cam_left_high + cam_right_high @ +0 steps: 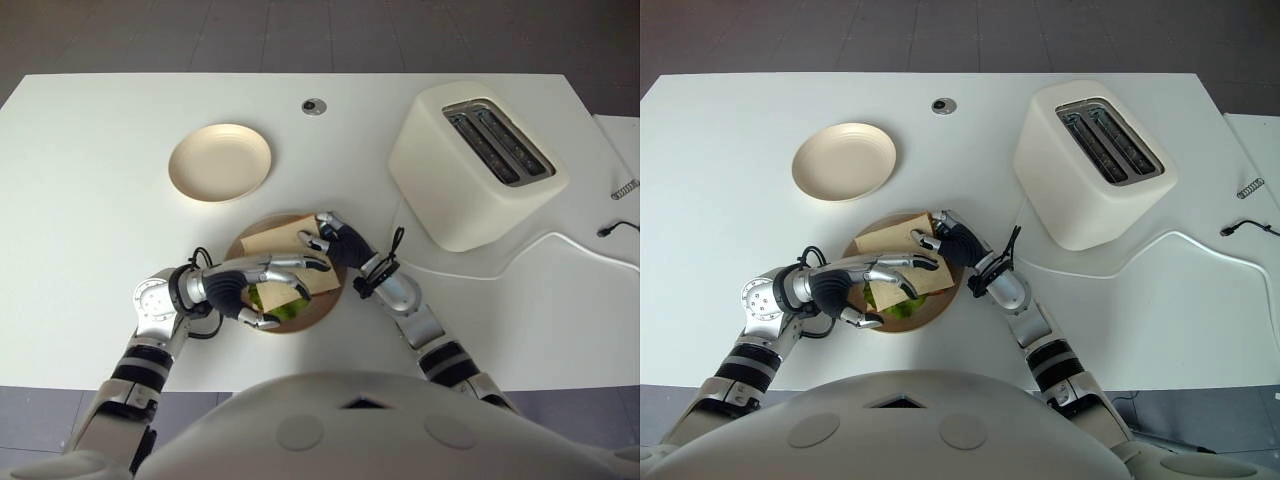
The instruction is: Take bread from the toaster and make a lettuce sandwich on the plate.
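Both hands are down at the wooden plate (315, 312), which sits on the white table (100, 220) near the front edge, roughly centre. The bread slice (272, 241) lies flat on that plate, with lettuce (275, 300) showing green from under its near side. I can't see what is under the lettuce. My left hand (235, 288) comes in from the left, palm down over the plate. Its fingers (295, 263) are apart at the tips, one nearly straight and one bent, lying across the top of the slice. The thumb is spread well away from them, down at the lettuce edge. From what I see they aren't clamped on anything, just resting on the bread. My right hand (345, 245) comes in from the right and touches the far right corner of the slice. I can't tell whether it's gripping the bread or only in contact with it. The two hands are close, with the bread between them. The toaster (450, 190) stands upright, back and to the right of the plate and well apart from it, slots facing up. Its white cord (1180, 234) trails across the table towards the right edge. A cream plate (220, 162) sits beyond and to the left of the wooden one, near it but not touching. Further back there is a round cable grommet (314, 105) set in the tabletop. At the far right I see a small coiled spring (1250, 187) and a black cable end (1240, 228).
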`<action>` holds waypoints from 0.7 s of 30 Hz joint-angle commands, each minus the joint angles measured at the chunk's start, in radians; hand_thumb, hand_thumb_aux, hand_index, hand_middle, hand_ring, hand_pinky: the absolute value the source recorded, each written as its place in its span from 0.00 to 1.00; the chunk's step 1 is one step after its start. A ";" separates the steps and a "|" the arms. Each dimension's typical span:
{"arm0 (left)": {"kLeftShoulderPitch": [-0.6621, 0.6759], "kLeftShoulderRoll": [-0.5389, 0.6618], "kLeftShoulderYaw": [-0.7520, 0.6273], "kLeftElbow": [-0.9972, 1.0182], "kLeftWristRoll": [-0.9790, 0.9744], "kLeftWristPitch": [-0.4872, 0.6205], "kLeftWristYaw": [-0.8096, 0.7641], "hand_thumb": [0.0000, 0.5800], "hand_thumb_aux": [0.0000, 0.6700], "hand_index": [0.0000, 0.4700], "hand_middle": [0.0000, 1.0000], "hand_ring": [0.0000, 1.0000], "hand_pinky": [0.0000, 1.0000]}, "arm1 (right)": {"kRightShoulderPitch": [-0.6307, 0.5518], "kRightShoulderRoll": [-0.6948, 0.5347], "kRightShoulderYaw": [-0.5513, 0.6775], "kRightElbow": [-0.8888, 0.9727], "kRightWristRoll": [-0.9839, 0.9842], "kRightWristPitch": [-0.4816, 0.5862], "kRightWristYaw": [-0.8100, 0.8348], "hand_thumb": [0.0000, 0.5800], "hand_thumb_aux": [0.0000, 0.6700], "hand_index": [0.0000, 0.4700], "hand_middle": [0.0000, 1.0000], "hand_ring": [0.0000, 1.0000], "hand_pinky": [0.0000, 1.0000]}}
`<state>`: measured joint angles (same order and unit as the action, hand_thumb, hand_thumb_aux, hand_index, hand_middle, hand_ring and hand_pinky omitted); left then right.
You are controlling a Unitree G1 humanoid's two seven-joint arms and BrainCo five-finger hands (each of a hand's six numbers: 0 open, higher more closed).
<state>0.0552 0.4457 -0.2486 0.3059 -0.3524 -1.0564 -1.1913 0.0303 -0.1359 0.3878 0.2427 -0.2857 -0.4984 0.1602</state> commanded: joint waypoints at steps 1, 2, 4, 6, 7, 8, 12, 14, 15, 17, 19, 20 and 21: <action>0.000 0.036 -0.040 0.055 0.056 0.010 -0.011 0.86 0.63 0.63 0.00 0.00 0.00 | 0.004 -0.020 0.002 0.007 -0.017 0.018 0.012 1.00 1.00 1.00 0.95 0.95 0.95; -0.003 0.038 -0.045 0.058 0.055 0.008 -0.006 0.86 0.62 0.62 0.00 0.00 0.00 | 0.004 -0.021 0.002 0.000 -0.014 0.015 0.014 0.99 0.89 0.89 0.95 0.95 0.95; -0.007 0.041 -0.055 0.067 0.055 0.000 0.003 0.86 0.62 0.62 0.00 0.00 0.00 | 0.002 -0.023 -0.003 -0.014 -0.006 0.008 0.014 0.00 0.00 0.00 0.92 0.92 0.92; -0.011 0.043 -0.063 0.070 0.055 -0.006 0.012 0.85 0.61 0.61 0.00 0.00 0.00 | 0.001 -0.023 -0.015 -0.030 -0.006 0.004 0.000 0.00 0.00 0.00 0.91 0.91 0.91; -0.013 0.045 -0.068 0.071 0.055 -0.008 0.015 0.85 0.61 0.61 0.00 0.00 0.00 | 0.001 -0.021 -0.020 -0.036 -0.006 0.002 -0.009 0.00 0.00 0.00 0.89 0.89 0.89; -0.013 0.047 -0.073 0.071 0.053 -0.010 0.018 0.85 0.62 0.62 0.00 0.00 0.00 | 0.002 -0.017 -0.025 -0.039 -0.006 0.001 -0.018 0.00 0.00 0.00 0.82 0.82 0.82; -0.015 0.057 -0.085 0.077 0.051 -0.017 0.033 0.83 0.58 0.58 0.00 0.00 0.00 | -0.006 -0.001 -0.061 -0.057 0.008 -0.009 -0.064 0.00 0.00 0.00 0.55 0.55 0.55; -0.016 0.059 -0.090 0.082 0.054 -0.021 0.041 0.81 0.57 0.57 0.00 0.00 0.00 | -0.008 0.009 -0.075 -0.063 0.014 -0.031 -0.088 0.00 0.00 0.00 0.36 0.36 0.36; -0.017 0.061 -0.092 0.085 0.055 -0.023 0.046 0.80 0.56 0.56 0.00 0.00 0.00 | -0.007 0.014 -0.078 -0.065 0.016 -0.041 -0.096 0.00 0.00 0.00 0.27 0.27 0.27; -0.018 0.063 -0.095 0.087 0.056 -0.026 0.055 0.80 0.55 0.55 0.00 0.00 0.00 | -0.005 0.025 -0.089 -0.075 0.023 -0.059 -0.112 0.00 0.00 0.00 0.16 0.16 0.16; -0.020 0.060 -0.090 0.094 0.057 -0.033 0.070 0.77 0.52 0.52 0.00 0.00 0.00 | -0.007 0.033 -0.111 -0.087 0.041 -0.073 -0.127 0.00 0.00 0.00 0.12 0.12 0.12; -0.027 0.052 -0.080 0.096 0.046 -0.035 0.085 0.17 0.09 0.09 0.00 0.00 0.00 | -0.008 0.036 -0.120 -0.090 0.049 -0.079 -0.130 0.00 0.00 0.00 0.11 0.11 0.11; -0.037 0.039 -0.064 0.098 0.029 -0.035 0.105 0.00 0.00 0.00 0.00 0.00 0.00 | -0.009 0.037 -0.124 -0.093 0.057 -0.086 -0.129 0.00 0.00 0.00 0.11 0.11 0.11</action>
<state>0.0260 0.4903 -0.3340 0.3814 -0.3261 -1.1038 -1.1049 0.0289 -0.1046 0.2828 0.1645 -0.2544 -0.5747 0.0380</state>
